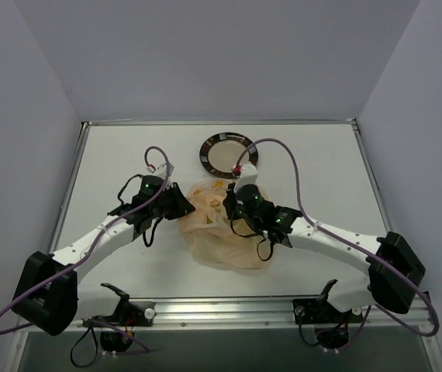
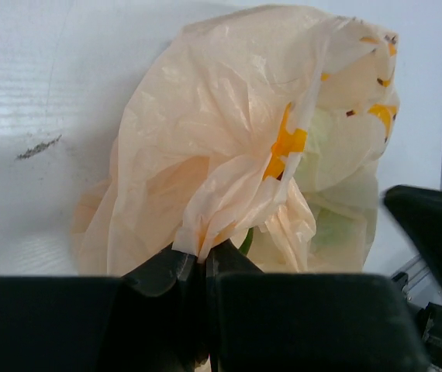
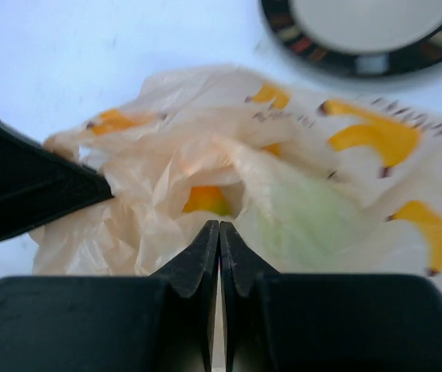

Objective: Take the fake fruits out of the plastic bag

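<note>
The plastic bag [image 1: 219,236] lies crumpled on the table between my two arms. My left gripper [image 1: 181,206] is at its left edge and is shut on a bunched fold of the bag [image 2: 205,139], as the left wrist view [image 2: 203,254] shows. My right gripper [image 3: 219,226] is shut at the bag's top edge [image 1: 233,206], its tips at a small opening, with no plastic seen between them. In that opening shows an orange-yellow fruit [image 3: 205,200]. A pale green fruit [image 3: 306,217] shows through the plastic to its right and in the left wrist view [image 2: 337,225].
A round dark-rimmed plate [image 1: 209,163] stands just behind the bag; it also shows in the right wrist view [image 3: 314,58]. My left gripper's dark body [image 3: 19,186] is close on the bag's left. The table's raised rails run along both sides.
</note>
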